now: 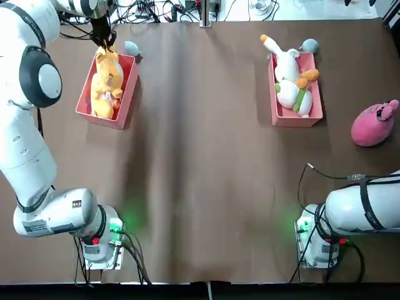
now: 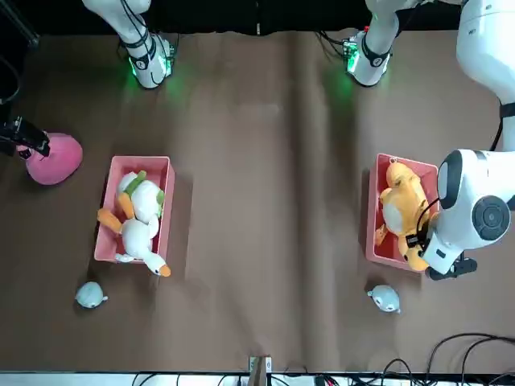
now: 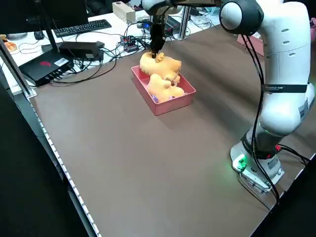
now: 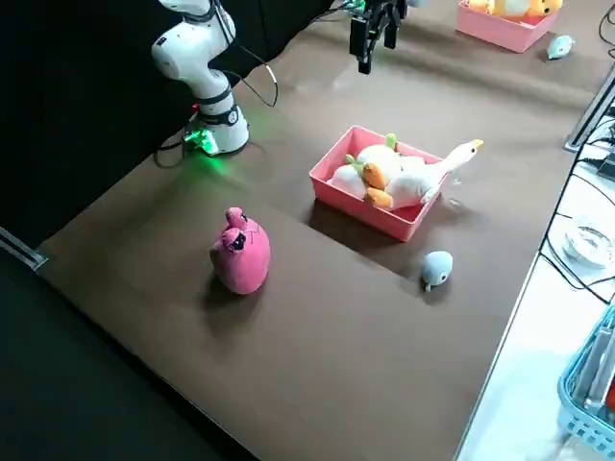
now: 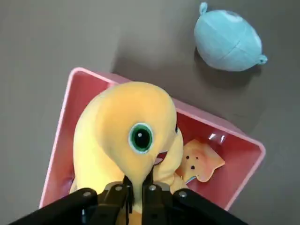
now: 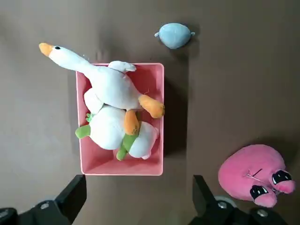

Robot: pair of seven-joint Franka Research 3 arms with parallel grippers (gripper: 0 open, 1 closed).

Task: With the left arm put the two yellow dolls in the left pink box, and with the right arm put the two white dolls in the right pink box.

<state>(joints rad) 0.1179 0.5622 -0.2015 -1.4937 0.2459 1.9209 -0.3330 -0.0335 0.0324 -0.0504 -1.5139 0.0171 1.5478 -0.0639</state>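
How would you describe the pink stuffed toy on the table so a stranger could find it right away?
Start at the right pink box holding the two white dolls, on the robot's right half of the table. The pink toy lies on the bare cloth just beyond that box, toward the table's right edge. It is the only round pink plush, much bigger than the small pale blue toy behind the box.

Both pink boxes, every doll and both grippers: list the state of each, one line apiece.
Left pink box: holds both yellow dolls.
Yellow dolls: inside, one pinched at its edge.
Left gripper: shut on a yellow doll, over the box.
Right pink box: holds both white dolls.
White dolls: inside, the goose's neck over the rim.
Right gripper: open, raised, holding nothing.
Pink doll: loose on the table.
Two blue dolls: loose beside the boxes.
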